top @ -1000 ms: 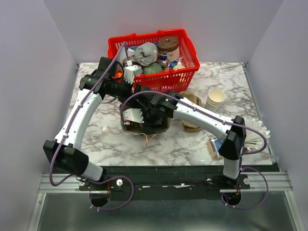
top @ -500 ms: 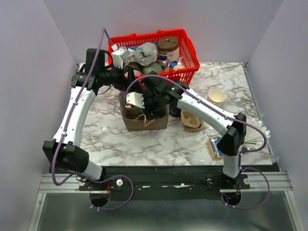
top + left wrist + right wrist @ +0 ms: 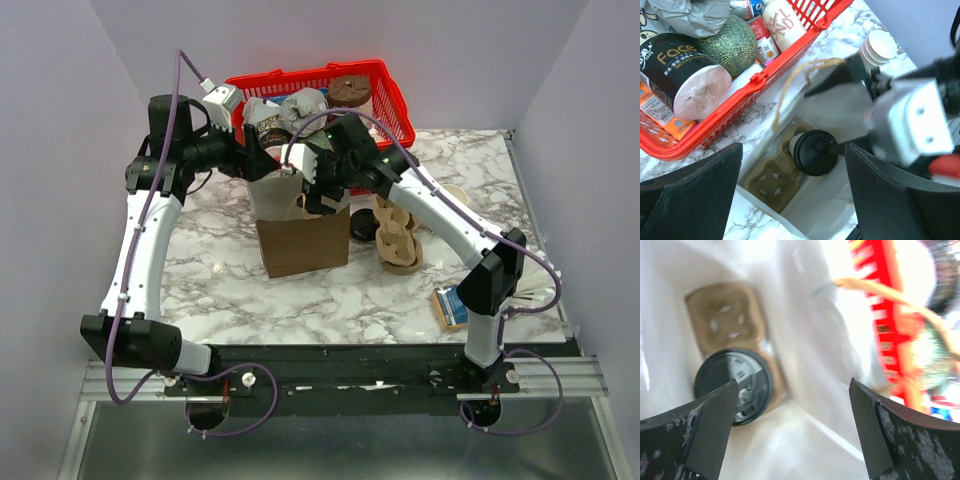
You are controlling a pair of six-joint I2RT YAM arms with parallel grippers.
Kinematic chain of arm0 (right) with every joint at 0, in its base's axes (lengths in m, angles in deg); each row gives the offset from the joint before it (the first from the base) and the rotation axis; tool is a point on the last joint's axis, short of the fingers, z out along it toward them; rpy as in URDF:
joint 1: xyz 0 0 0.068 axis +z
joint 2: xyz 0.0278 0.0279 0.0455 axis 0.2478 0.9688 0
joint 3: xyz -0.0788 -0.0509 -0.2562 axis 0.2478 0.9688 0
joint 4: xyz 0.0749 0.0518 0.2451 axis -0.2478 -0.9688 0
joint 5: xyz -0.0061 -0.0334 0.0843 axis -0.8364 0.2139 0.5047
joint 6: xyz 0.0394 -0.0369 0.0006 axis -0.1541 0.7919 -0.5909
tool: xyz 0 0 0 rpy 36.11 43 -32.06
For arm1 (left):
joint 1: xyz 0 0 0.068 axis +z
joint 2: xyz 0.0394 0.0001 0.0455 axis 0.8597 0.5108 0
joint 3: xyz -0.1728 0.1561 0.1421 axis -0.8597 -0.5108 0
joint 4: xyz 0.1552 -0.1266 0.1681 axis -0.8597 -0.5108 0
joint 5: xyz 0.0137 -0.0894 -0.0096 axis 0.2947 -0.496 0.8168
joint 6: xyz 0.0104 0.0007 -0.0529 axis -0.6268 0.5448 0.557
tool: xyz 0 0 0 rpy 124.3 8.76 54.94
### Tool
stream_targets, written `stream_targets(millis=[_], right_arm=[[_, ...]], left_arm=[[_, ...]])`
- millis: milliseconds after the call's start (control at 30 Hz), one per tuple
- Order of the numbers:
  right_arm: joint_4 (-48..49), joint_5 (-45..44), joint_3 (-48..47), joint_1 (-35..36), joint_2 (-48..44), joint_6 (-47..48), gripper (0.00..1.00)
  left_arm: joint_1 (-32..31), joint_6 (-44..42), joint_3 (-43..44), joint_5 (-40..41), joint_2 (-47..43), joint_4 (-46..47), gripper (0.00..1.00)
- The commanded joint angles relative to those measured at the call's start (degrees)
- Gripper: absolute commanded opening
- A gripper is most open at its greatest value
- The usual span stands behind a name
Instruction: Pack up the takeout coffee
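Note:
The takeout coffee stands in a tan cup carrier at the bottom of the brown paper bag. Its black lid shows, also in the right wrist view, beside the carrier's empty slot. In the top view the coffee is hidden inside the bag. My left gripper is open and empty above the bag's mouth, at the back left in the top view. My right gripper is open and empty over the bag's mouth.
A red basket full of groceries stands right behind the bag. Stacked tan carriers and a dark round thing lie right of the bag. A stack of lidless paper cups stands further right. A blue packet lies at the front right.
Both grippers have risen and drawn back toward the basket. The bag, covered by them before, now stands upright and open with its front face showing.

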Motion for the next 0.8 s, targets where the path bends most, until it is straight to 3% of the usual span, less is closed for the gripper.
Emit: stream_targets(millis=[0, 333, 567, 633, 767], right_arm=[[8.2, 7.1, -0.9, -0.9, -5.2, -2.8, 1.00], [19.0, 2.7, 4.5, -0.8, -10.8, -7.1, 0.98], [21.7, -6.3, -1.8, -0.9, -14.7, -15.5, 0.96], [18.9, -10.9, -1.9, -0.9, -17.8, -15.2, 0.97], [4.3, -19.1, -1.3, -2.7, -22.8, -12.7, 0.96]], left_arm=[[0.8, -1.8, 1.2, -1.5, -1.7, -3.7, 0.91], [1.1, 1.0, -1.4, 1.0, -6.1, 0.2, 0.90], [1.1, -1.5, -1.6, 3.8, -9.1, 0.0, 0.94], [1.1, -2.8, -1.3, 5.2, -9.5, -0.2, 0.94], [1.1, -4.7, -1.1, 6.5, -11.5, 0.0, 0.94]])
